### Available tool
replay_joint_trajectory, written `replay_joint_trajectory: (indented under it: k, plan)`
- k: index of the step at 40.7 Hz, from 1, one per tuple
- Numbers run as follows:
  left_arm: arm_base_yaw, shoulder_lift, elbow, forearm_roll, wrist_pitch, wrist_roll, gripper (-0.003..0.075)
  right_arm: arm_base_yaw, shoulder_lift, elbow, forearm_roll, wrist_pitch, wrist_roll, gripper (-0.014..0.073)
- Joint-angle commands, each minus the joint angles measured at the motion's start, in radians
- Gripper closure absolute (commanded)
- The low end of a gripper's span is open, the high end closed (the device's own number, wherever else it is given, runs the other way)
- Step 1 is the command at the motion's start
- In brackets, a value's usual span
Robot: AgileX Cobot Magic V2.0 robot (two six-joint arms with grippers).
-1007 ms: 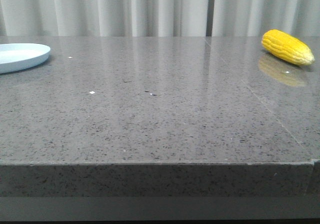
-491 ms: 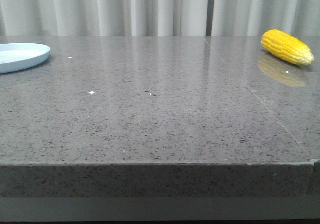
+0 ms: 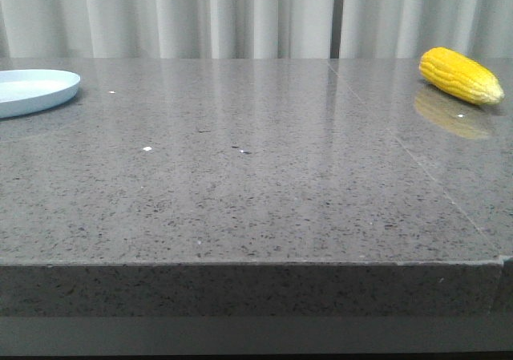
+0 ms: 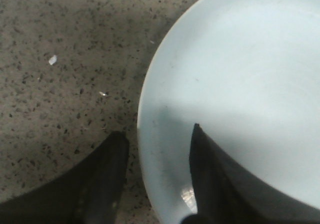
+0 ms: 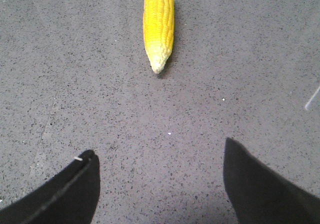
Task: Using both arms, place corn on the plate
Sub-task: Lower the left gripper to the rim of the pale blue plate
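Note:
The yellow corn [image 3: 461, 75] lies at the table's far right, its paler tip to the right. In the right wrist view the corn [image 5: 159, 24] lies well ahead of my right gripper [image 5: 159, 148], pale tip pointing back at it. That gripper is open over bare table with nothing between its fingers. The pale blue plate [image 3: 32, 87] sits at the far left edge of the table. My left gripper [image 4: 158, 130] is open and straddles the rim of the plate [image 4: 240, 74], one finger over the table and the other over the plate. Neither arm shows in the front view.
The grey speckled table [image 3: 256, 175] runs wide between plate and corn, with a seam line [image 3: 417, 159] toward the right. White curtains [image 3: 240, 15] hang behind it. The table's front edge [image 3: 256, 264] is close to the camera.
The plate's right edge has slipped a hair to the left in the front view. The corn has not moved.

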Motion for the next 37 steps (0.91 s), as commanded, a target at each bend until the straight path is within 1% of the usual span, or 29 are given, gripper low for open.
replay_joint_trajectory:
  k: [1,11,14,16,18,19,21,23,29,37]
  plan:
    - [-0.001,-0.043,-0.033,-0.024,-0.034,0.002,0.0459,0.0,0.002,-0.028,-0.013,-0.078,-0.011,0.0051]
    - [-0.001,-0.007,-0.033,-0.024,-0.01,0.002,0.0459,0.0,0.002,-0.028,-0.013,-0.078,-0.011,0.0051]
    - [-0.001,-0.007,-0.033,-0.024,-0.021,0.002,0.0476,0.0,0.002,-0.028,-0.013,-0.078,-0.011,0.0051]
    - [-0.001,-0.007,-0.033,-0.024,-0.026,0.002,0.0514,0.0,0.002,-0.028,-0.013,-0.078,-0.011,0.0051]
    - [-0.001,-0.007,-0.033,-0.024,-0.026,0.002,0.0592,0.0,0.002,-0.028,-0.013,-0.078,-0.011,0.0051]
    - [-0.001,-0.007,-0.033,-0.024,-0.028,0.002,0.0613,0.0,0.002,-0.028,-0.013,-0.078,-0.011,0.0051]
    - [-0.001,-0.007,-0.033,-0.024,-0.028,0.002,0.069,0.0,0.002,-0.028,-0.013,-0.078,-0.011,0.0051]
    - [-0.001,-0.007,-0.033,-0.024,-0.028,0.002,0.0738,0.0,0.002,-0.028,-0.013,-0.078,-0.011,0.0051]
    - [-0.003,-0.016,-0.049,-0.029,-0.011,0.002,0.0741,0.0,0.002,-0.028,-0.013,-0.078,-0.011,0.0051]
    - [-0.032,-0.055,-0.121,-0.104,0.06,0.003,0.0741,0.0,0.002,-0.028,-0.013,-0.078,-0.011,0.0051]
